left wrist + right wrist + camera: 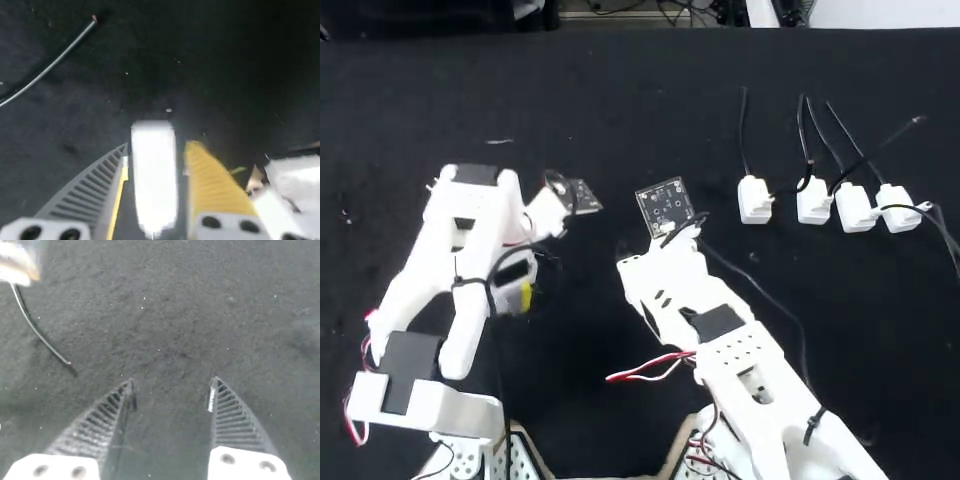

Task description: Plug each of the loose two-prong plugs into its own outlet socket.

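Black fabric is seen covering the table (620,90). Four white corded units (754,199) (813,200) (853,207) (898,208) are lined up at its far right; plugs and sockets cannot be told apart among them. One blurred white plug (154,175) is pinched by the left end effector (157,146), its prongs hidden. The right end effector (172,387) is held spread above bare table, near a thin black wire (40,337).

Four white corded plugs (813,200) lie in a row; left tool (159,146) holds a white block (152,180)
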Motion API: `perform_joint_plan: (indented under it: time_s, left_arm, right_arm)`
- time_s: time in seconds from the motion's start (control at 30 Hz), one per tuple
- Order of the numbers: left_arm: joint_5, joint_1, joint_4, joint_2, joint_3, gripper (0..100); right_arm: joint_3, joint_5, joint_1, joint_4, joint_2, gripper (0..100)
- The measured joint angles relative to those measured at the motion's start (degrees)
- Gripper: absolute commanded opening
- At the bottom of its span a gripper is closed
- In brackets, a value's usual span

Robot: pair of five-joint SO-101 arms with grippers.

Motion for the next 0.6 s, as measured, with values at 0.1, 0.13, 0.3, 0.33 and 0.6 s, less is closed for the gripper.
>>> perform_joint_plan:
  time_s: [0.1, 0.13, 0.3, 0.33, 0.6]
  left_arm:
    - [0.5, 0.0, -6.5, -0.3, 4.8, 18]
    - [0.5, -0.1, -8.6, -0.3, 6.2, 18]
    - [0.8, -3.6, -13.0, -0.7, 8.8, 18]
    - [0.8, -4.7, -12.8, -1.3, 8.8, 18]
    - [0.8, -15.3, -15.6, -9.1, 8.8, 18]
  right_arm:
    - [0.0, 0.0, 0.0, 0.0, 0.0, 22.2]
    - [0.0, 0.0, 0.0, 0.0, 0.0, 22.2]
    - [0.0, 0.0, 0.0, 0.0, 0.0, 22.2]
    - [0.0, 0.0, 0.0, 0.0, 0.0, 22.2]
    - [0.0, 0.0, 0.0, 0.0, 0.0, 22.2]
